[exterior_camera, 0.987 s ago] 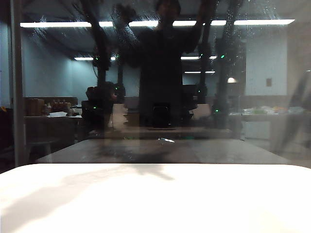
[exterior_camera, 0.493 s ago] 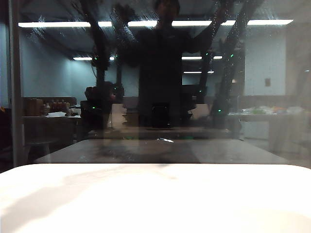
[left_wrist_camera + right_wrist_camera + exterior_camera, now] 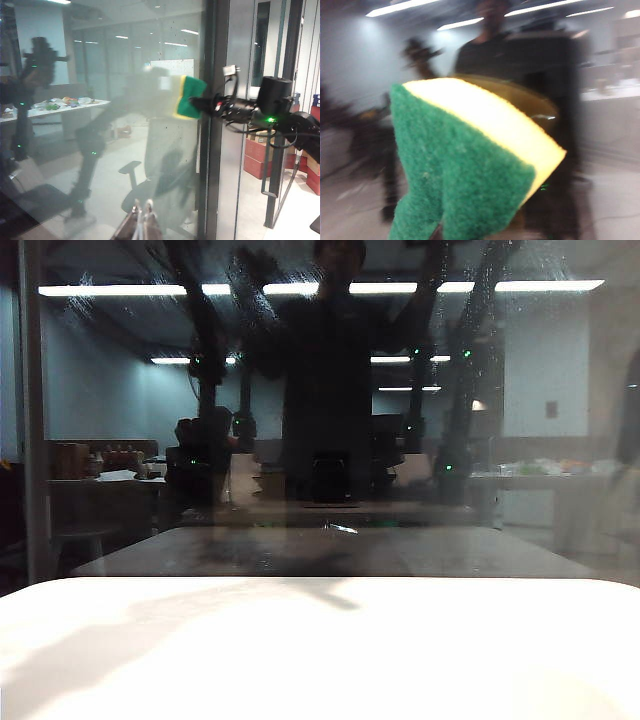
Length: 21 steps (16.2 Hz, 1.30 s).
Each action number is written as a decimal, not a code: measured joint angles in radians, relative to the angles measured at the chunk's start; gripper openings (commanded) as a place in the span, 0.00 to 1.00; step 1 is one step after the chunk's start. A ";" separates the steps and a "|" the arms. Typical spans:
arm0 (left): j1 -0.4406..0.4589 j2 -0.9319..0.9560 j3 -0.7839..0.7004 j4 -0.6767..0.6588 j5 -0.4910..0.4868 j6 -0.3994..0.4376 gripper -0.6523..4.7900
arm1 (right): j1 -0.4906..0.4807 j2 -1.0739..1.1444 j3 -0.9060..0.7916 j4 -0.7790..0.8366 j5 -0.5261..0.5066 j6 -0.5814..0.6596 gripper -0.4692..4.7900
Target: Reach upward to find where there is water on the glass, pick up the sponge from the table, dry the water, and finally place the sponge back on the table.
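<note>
The sponge (image 3: 189, 97), yellow foam with a green scouring layer, is held high against the glass (image 3: 100, 125), where it meets its own blurred reflection. My right gripper (image 3: 201, 103) is shut on it. In the right wrist view the sponge (image 3: 465, 170) fills the lower middle of the frame and hides the fingers. My left gripper (image 3: 142, 216) is shut with nothing in it, pointing at the glass. The exterior view shows the glass (image 3: 120, 390) and the white table (image 3: 320, 650). There both arms appear only as dark reflections.
A dark vertical frame bar (image 3: 210, 150) runs beside the sponge, and another bar (image 3: 30, 410) stands at the pane's left edge. Fine specks and streaks (image 3: 90, 300) mark the upper glass. Boxes (image 3: 260, 155) stand beyond the bar.
In the exterior view the right arm's reflection has swung at the upper right of the glass. The left arm's reflection stays put.
</note>
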<state>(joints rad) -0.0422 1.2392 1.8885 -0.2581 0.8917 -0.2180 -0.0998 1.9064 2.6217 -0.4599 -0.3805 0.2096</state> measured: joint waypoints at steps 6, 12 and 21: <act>0.000 0.000 0.000 0.000 -0.002 0.000 0.11 | 0.272 0.063 0.003 -0.031 0.103 -0.080 0.07; 0.000 0.000 0.000 0.008 -0.002 0.000 0.11 | 0.368 0.096 0.005 -0.047 0.198 -0.155 0.07; 0.000 0.000 0.000 0.030 -0.003 0.000 0.11 | -0.051 0.004 0.002 -0.232 0.208 -0.201 0.07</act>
<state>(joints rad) -0.0422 1.2392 1.8885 -0.2279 0.8890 -0.2180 -0.1513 1.9102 2.6232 -0.6922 -0.1730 0.0086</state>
